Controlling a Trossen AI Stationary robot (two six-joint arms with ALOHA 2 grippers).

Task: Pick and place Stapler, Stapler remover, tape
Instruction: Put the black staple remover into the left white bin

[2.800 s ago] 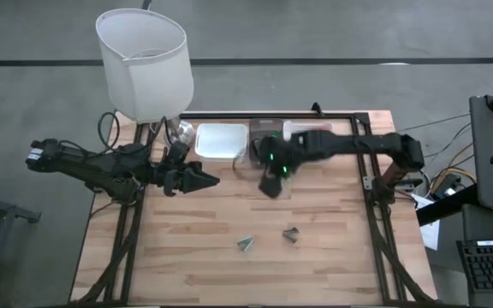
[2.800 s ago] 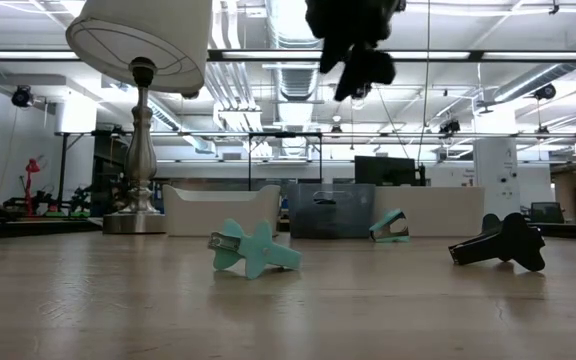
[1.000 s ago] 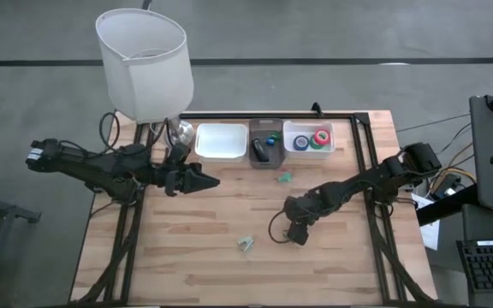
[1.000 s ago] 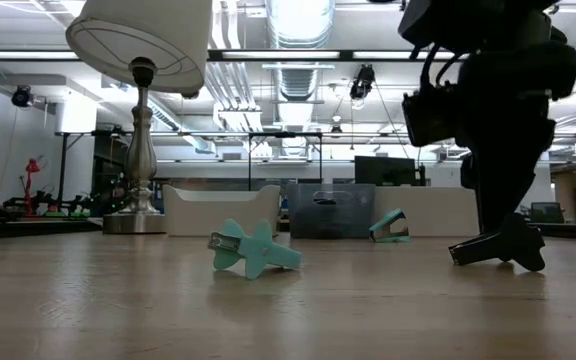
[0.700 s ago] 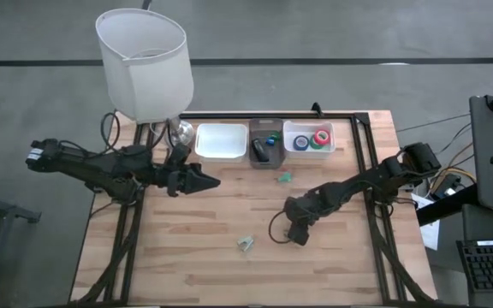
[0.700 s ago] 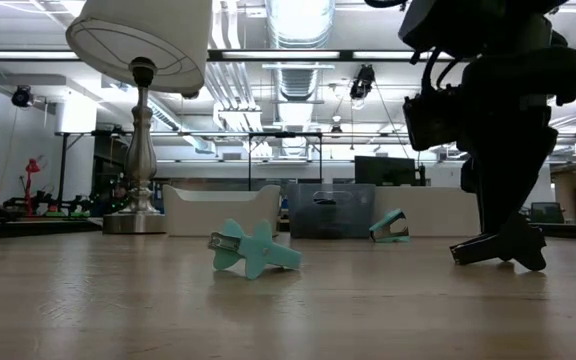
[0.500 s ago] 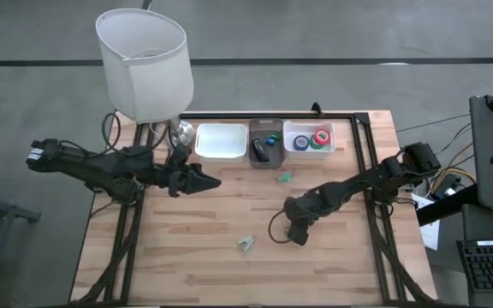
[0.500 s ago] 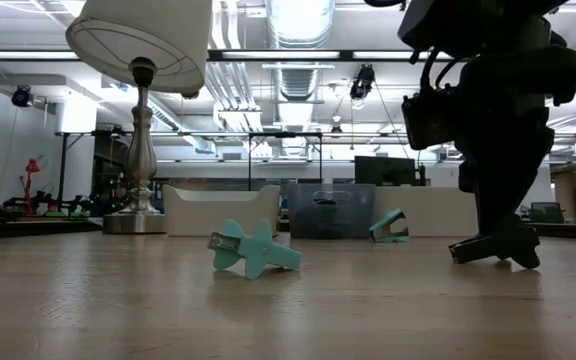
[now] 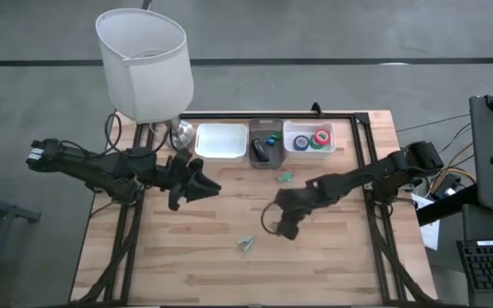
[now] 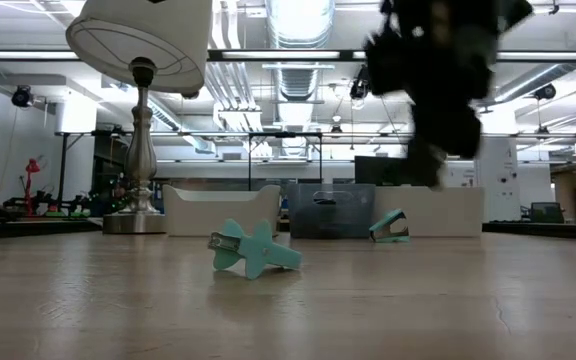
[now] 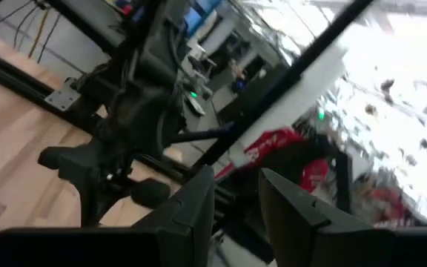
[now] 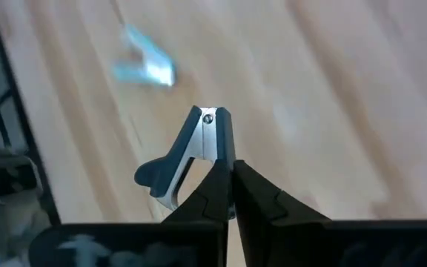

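My right gripper (image 9: 285, 226) hangs over the middle of the table, shut on a black staple remover (image 12: 193, 154). A teal staple remover (image 9: 246, 245) lies on the wood near it, and a second teal one (image 9: 284, 178) lies nearer the bins. The black stapler (image 9: 261, 153) lies in the grey bin (image 9: 266, 135). Blue, green and red tape rolls (image 9: 311, 139) sit in the white bin to its right. My left gripper (image 9: 209, 184) is held level above the table's left part, open on nothing. My right gripper pinches the black staple remover between its two fingertips (image 12: 217, 178), at the end opposite the riveted hinge (image 12: 208, 119). The fingers slant down from the table's right side. The remover is lifted clear of the table, its hinge end pointing away from the fingers.
A white tray (image 9: 222, 142) stands left of the grey bin at the far edge. A lamp with a white shade (image 9: 144, 60) rises at the far left corner. A black frame rail (image 9: 366, 162) runs along the table's right side. Bare wood lies toward the near edge.
My right gripper has shut on the black staple remover and lifted it off the table, going up and a little toward the left edge. My left gripper has rolled about its own axis without leaving its place.
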